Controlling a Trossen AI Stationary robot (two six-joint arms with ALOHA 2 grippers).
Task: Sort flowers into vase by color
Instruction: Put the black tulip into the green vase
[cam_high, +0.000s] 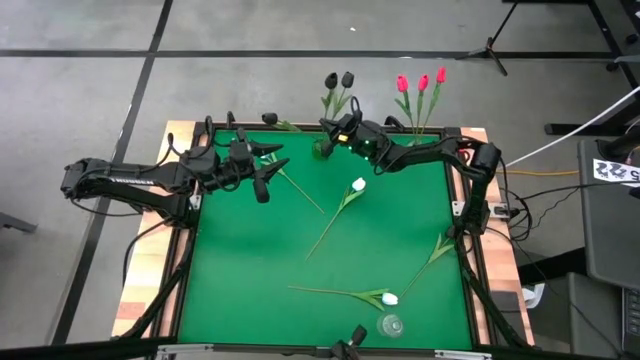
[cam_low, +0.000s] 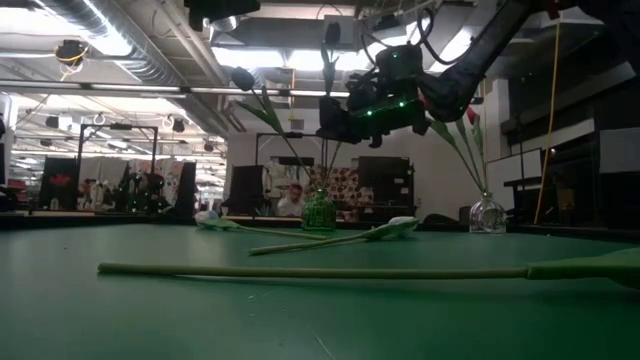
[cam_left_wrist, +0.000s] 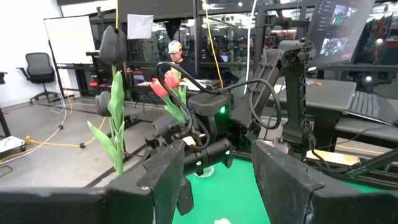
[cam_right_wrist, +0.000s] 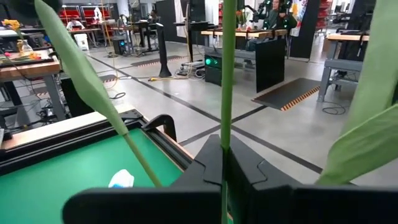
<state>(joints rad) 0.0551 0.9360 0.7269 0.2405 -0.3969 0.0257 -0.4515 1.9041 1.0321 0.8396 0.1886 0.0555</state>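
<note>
The right tool (cam_high: 338, 132) is clamped on a black-headed tulip's thin green stem (cam_right_wrist: 227, 74) above the green glass vase (cam_low: 318, 212); the stem could miss the mouth; the left tool (cam_high: 268, 160) hovers apart; white tulips (cam_high: 358, 184) lie on the green tabletop (cam_high: 250, 250).

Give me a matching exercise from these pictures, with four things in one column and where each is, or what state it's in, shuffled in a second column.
Things:
1. red tulips
2. black tulips
3. white tulip
4. right gripper

Places or states:
A. lying flat mid-table
B. vase at the far right corner
C. shut on a green stem
D. green vase at the far edge's middle

Pairs: 1-B, 2-D, 3-A, 4-C
</note>
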